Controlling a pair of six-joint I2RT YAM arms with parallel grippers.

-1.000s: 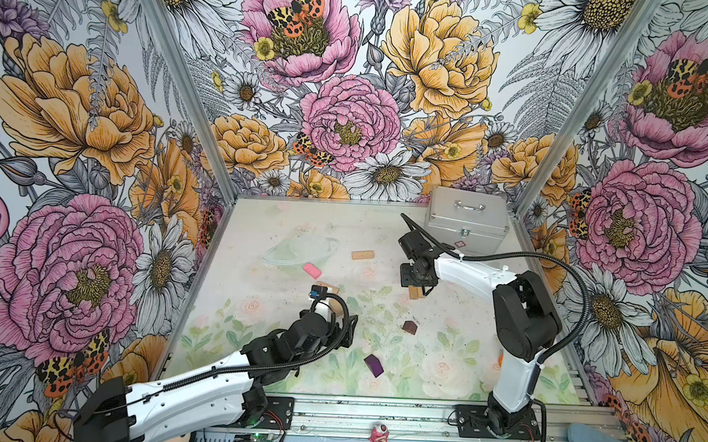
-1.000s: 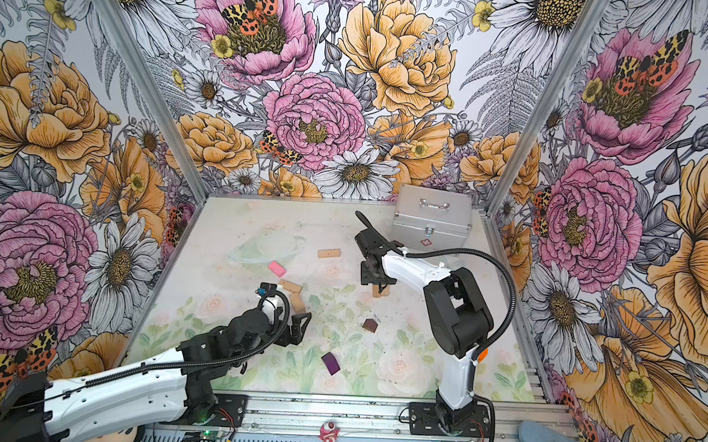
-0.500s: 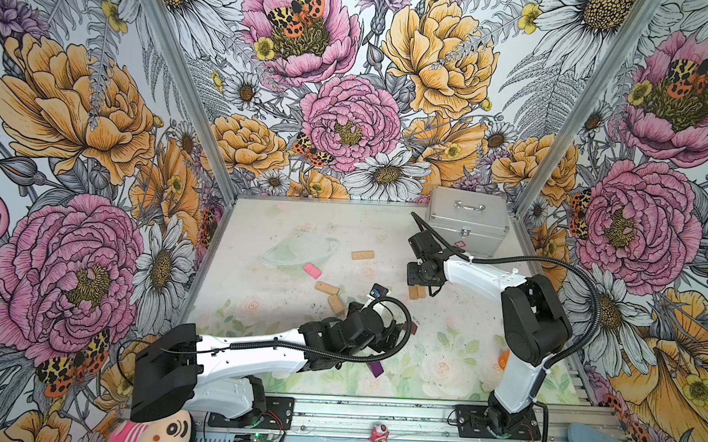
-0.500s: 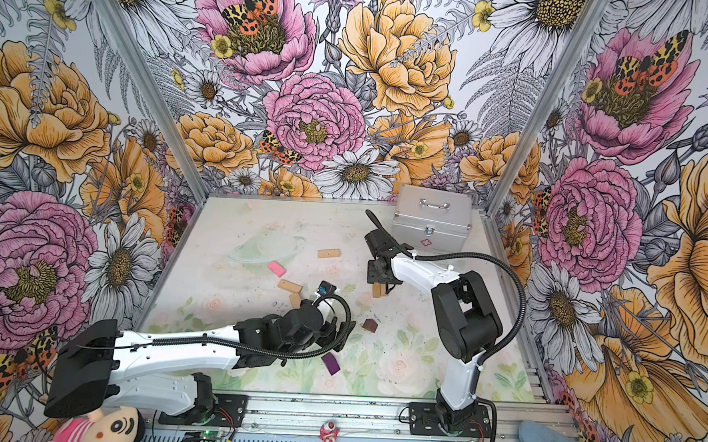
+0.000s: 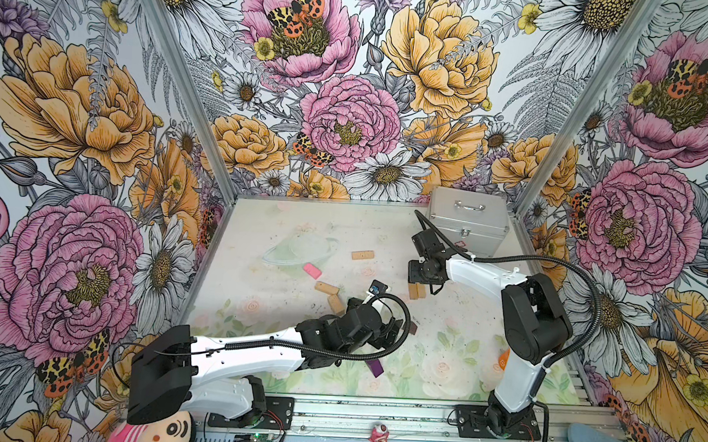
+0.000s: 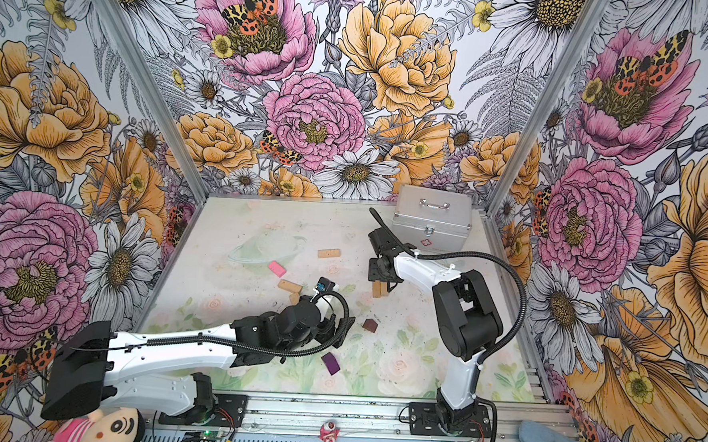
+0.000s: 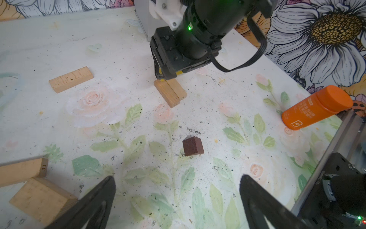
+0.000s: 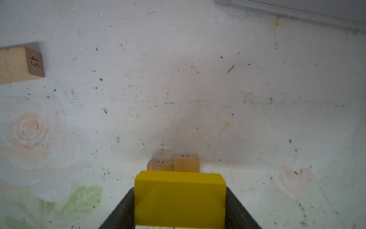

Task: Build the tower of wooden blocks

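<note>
Fingers (image 8: 235, 208) of the right gripper (image 7: 166, 76) are pinching the yellow block (image 8: 179, 198) crosswise over the two tan blocks (image 7: 170, 93) lying side by side, hardly moving since a second ago. Meanwhile the left gripper (image 7: 177, 178), spread wide and empty, is reaching much farther out, now facing the dark-brown block (image 7: 193, 146). So, I think, the second layer is starting.

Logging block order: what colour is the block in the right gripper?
Yellow. The block held by the right gripper shows best in the right wrist view.
</note>
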